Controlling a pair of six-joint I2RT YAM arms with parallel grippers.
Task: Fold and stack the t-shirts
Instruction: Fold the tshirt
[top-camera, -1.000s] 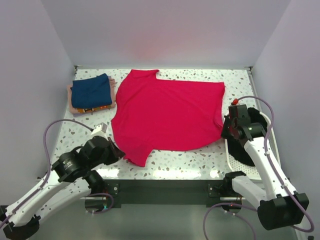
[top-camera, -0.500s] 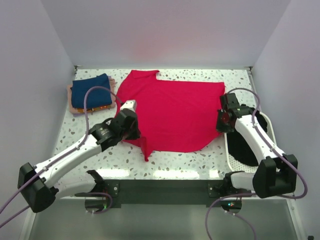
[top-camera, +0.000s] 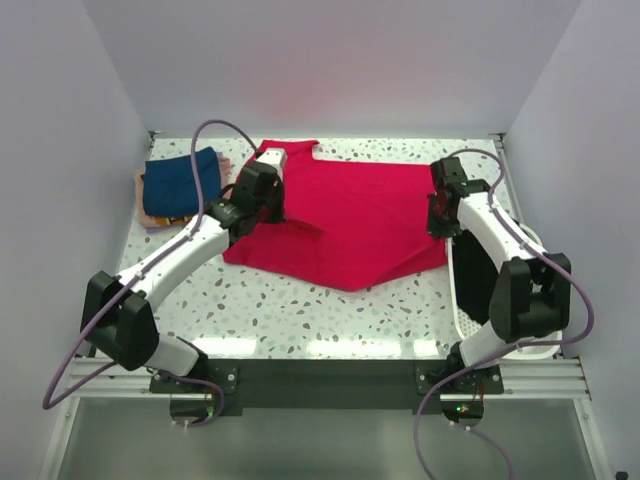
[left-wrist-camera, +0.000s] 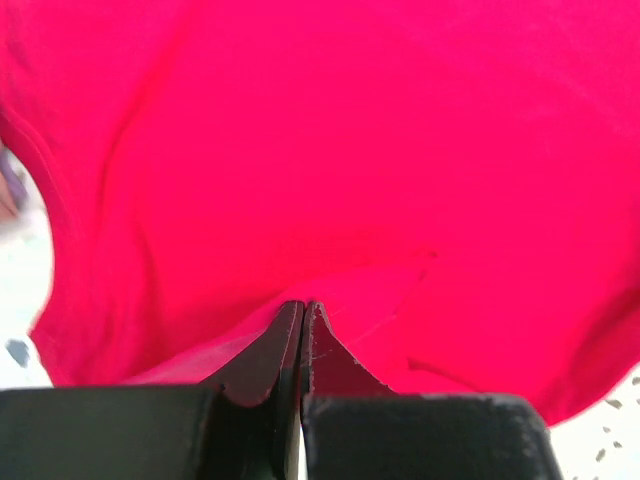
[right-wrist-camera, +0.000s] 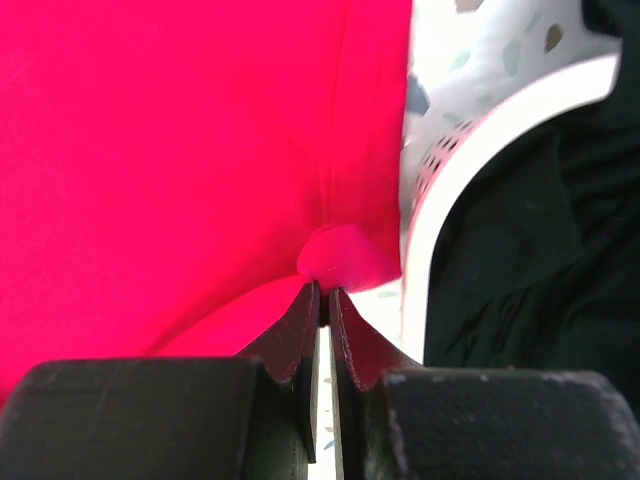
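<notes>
Across mid-table, red t-shirt (top-camera: 360, 215) is lying with its long axis running left-right. Left gripper (left-wrist-camera: 302, 312) is pinching its left part; right gripper (right-wrist-camera: 322, 292) is clenching its right edge, beside basket (right-wrist-camera: 420, 250).

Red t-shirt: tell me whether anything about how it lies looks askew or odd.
The red t-shirt lies askew: its near edge sags to a point in the middle instead of running straight, and a ridge of cloth bunches beside the left end effector. Both it and the right end effector are pinching the cloth.
</notes>
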